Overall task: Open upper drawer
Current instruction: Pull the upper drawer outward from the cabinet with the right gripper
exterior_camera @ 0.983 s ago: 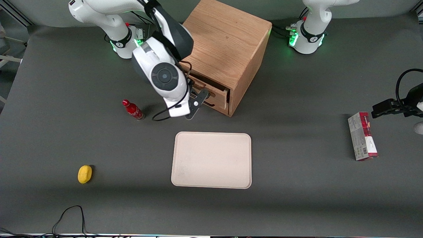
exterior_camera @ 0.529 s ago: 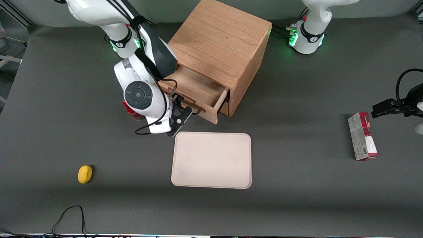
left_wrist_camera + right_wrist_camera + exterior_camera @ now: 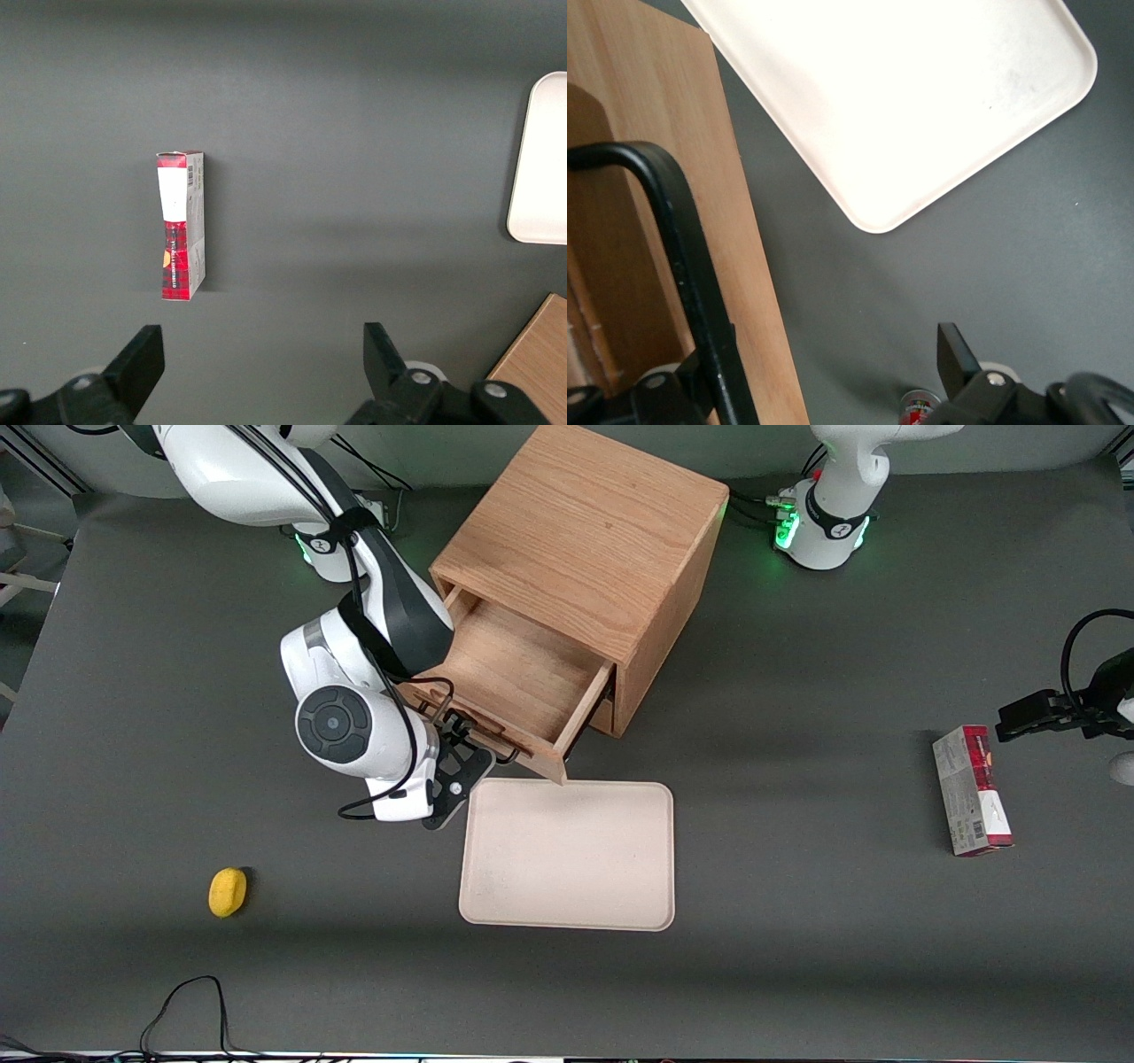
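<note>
The pulled-out upper drawer [image 3: 509, 682] nearly reaches the tray [image 3: 567, 855], with the hand [image 3: 461, 766] squeezed beside both.

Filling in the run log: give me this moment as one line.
upper drawer: pulled well out, inside looks empty | gripper: at its black handle, jaws open around the bar | tray: just nearer the camera
</note>
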{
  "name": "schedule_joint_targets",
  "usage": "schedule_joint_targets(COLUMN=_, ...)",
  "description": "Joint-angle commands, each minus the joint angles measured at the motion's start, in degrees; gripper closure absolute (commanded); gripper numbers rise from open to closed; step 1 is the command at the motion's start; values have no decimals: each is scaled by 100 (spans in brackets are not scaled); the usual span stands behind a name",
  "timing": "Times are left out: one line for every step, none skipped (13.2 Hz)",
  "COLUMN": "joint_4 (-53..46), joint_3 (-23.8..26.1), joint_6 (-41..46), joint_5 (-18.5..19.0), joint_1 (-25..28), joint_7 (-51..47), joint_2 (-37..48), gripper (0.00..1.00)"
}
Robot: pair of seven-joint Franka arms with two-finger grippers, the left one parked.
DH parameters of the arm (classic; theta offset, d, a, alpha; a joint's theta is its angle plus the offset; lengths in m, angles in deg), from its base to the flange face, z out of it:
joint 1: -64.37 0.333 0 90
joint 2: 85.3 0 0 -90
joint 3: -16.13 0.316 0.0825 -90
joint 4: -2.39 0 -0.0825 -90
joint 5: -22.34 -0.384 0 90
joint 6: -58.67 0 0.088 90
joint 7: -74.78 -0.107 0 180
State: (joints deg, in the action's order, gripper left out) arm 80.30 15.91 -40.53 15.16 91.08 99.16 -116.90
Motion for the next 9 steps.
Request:
schedule_joint_targets(joint_4=-442, joint_3=23, joint_6=24, joint_5=-47, joint_1=-114, joint_7=181, joint_2=-258, gripper=0)
schedule_joint_targets(joint_4=-513, joint_3=23, joint_6=24, joint_5=-47, joint_1=-123, joint_7=181, joint_2=-320, gripper=0)
schedule_joint_targets(joint_4=-618, joint_3=23, joint_6=24, joint_5=-38, joint_1=-132, joint_7=181, joint_2=-372, gripper=0)
schedule_joint_targets(joint_4=-697, joint_3=23, joint_6=15, joint_5=-38, joint_1=-158, joint_7=181, joint_2=-417, gripper=0)
schedule_joint_targets(joint_4=-759, joint_3=23, joint_6=15, joint_5=-38, joint_1=-228, joint_7=181, joint_2=-487, gripper=0)
schedule_joint_targets(joint_4=-803, joint_3=23, joint_6=15, joint_5=-38, joint_1=-246, joint_7=190, joint_2=-531, gripper=0)
schedule_joint_targets(joint_4=-838, joint_3=23, joint_6=15, joint_5=-38, joint_1=-263, joint_7=190, joint_2=-557, gripper=0)
schedule_joint_targets(joint_4=-856, joint_3=23, joint_6=-2, joint_5=-38, joint_1=-333, joint_7=190, joint_2=-584, gripper=0)
schedule_joint_targets(joint_4=-891, joint_3=31, joint_6=-55, joint_5=-47, joint_1=-369, joint_7=190, joint_2=-610, gripper=0)
